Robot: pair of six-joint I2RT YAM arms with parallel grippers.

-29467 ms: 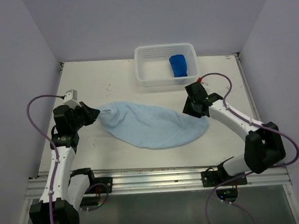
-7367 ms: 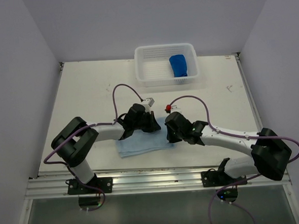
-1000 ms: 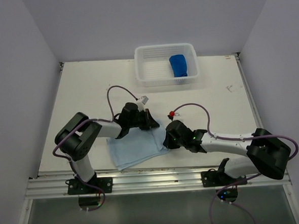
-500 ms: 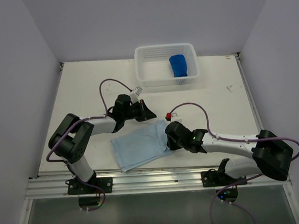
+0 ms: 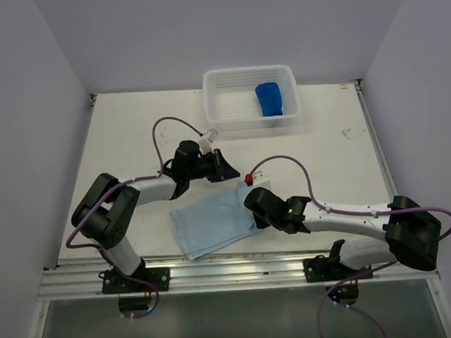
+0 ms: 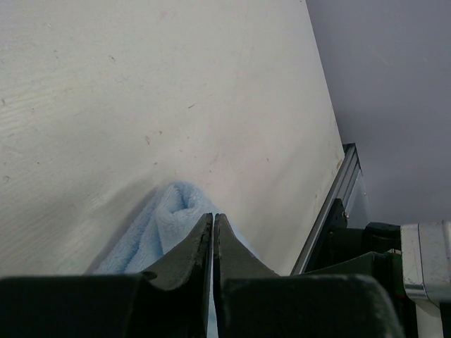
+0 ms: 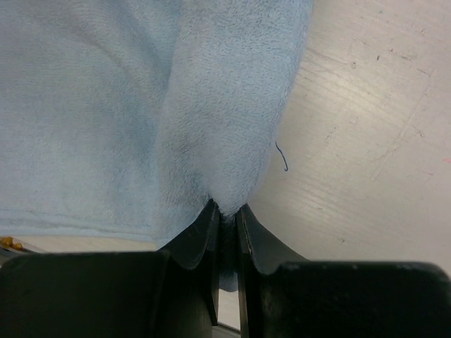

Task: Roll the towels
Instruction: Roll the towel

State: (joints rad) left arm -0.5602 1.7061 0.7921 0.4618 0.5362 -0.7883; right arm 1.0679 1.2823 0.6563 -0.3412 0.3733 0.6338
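The pale blue towel (image 5: 209, 220) lies folded flat on the table near the front. My left gripper (image 5: 233, 174) is at its far right corner. In the left wrist view the jaws (image 6: 213, 217) are closed, with a tuft of the towel (image 6: 173, 211) drawn up to the tips. My right gripper (image 5: 251, 206) is shut on the towel's right edge. The right wrist view shows cloth (image 7: 106, 105) pinched between the fingers (image 7: 225, 211). The dark royal blue towel (image 5: 270, 98) lies bunched inside the basket.
The white perforated basket (image 5: 248, 70) stands at the table's far edge, right of centre. Purple cables loop over both arms. A metal rail (image 5: 231, 264) runs along the near edge. Walls close in the left, right and back.
The pale towel has gone from spread out to folded. In the last second it shifted slightly right, and the left gripper drew back towards the far side.
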